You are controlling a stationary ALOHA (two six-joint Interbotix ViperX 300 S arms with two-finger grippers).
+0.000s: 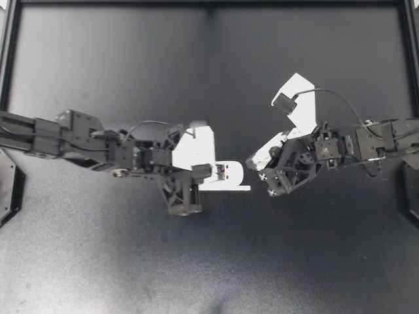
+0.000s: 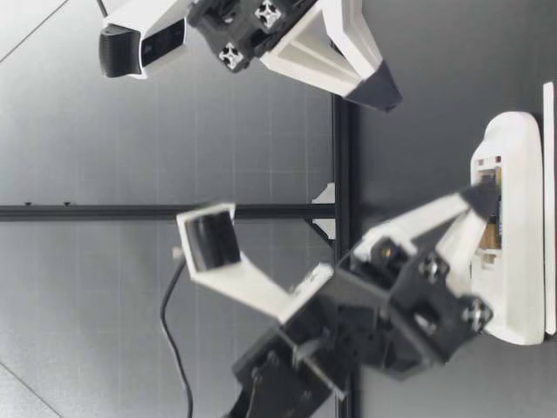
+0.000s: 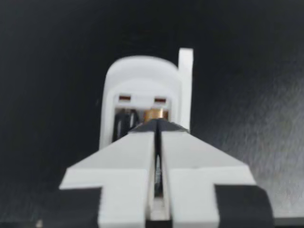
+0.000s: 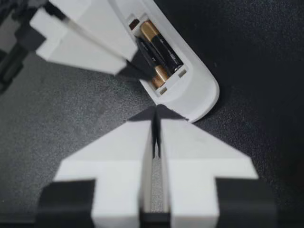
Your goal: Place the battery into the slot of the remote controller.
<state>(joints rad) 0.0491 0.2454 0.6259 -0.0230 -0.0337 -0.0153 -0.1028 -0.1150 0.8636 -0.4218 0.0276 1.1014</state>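
- White rounded plastic remote controller (image 1: 237,178): white all over, with two small brown marks at the slot's edge.
- Cylindrical metal battery (image 4: 164,50): glossy black body, copper-gold ends.
- Left gripper (image 1: 218,173): white fingers, black tips, black mount.
- Right gripper (image 1: 253,159): white fingers, black tips.
- Matte table (image 1: 131,65): black, faintly grey-speckled.

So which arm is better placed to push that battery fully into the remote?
Left, probably. My left gripper's shut tips sit on a battery in the remote's open slot. My right gripper, nearly shut, is low beyond the remote's rounded end.
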